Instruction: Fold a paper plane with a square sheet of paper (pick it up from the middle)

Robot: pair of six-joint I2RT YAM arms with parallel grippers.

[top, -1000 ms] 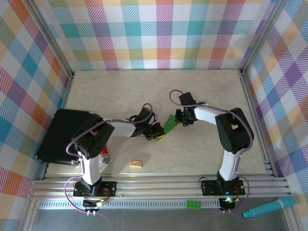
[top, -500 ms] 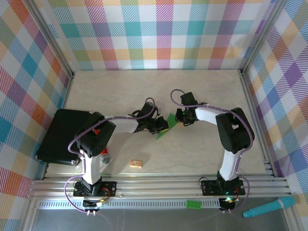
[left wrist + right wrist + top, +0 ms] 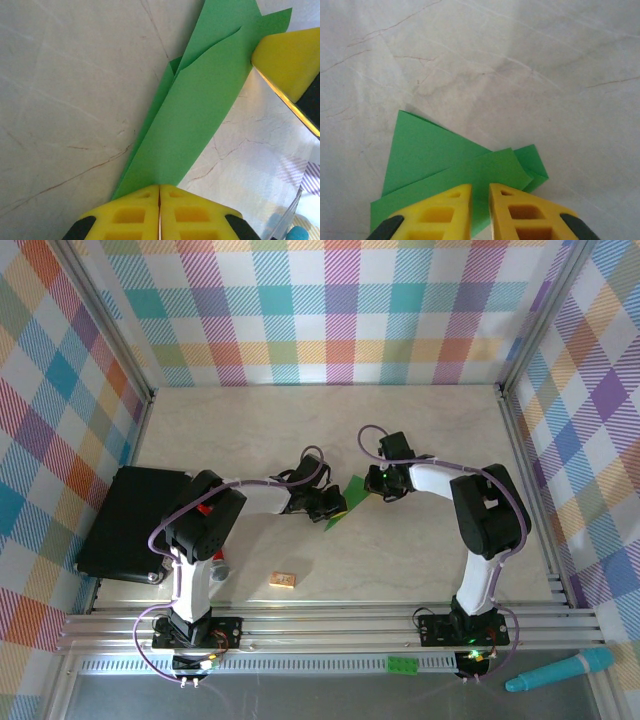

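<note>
Plaid walls in every colour around a pale marbled worktop (image 3: 440,440), and right in the middle of it lies one folded sheet of bright green paper (image 3: 345,502), already a long narrow wedge with layered flaps, so I'd say we're partway to a plane. Its long axis runs diagonally in the overhead view, from near-left up to far-right, and the two arms sit one at each end of it. The left jaws (image 3: 159,192) are pressed fully together with their tips on the near-left end, so the strip runs straight away from them. The right jaws (image 3: 480,192) sit at the far-right end with a thin slit between them. Honestly can't tell if they're nipping the edge or just resting on it. Neither arm is really nearer, both are touching it, so my guess is the next crease goes along that long axis. Other stuff, one of each: a flat black case (image 3: 125,525) far left, a small tan wooden block (image 3: 283,580), a tiny green plastic brick (image 3: 403,664) and a teal pen (image 3: 560,670) down by the rail.
</note>
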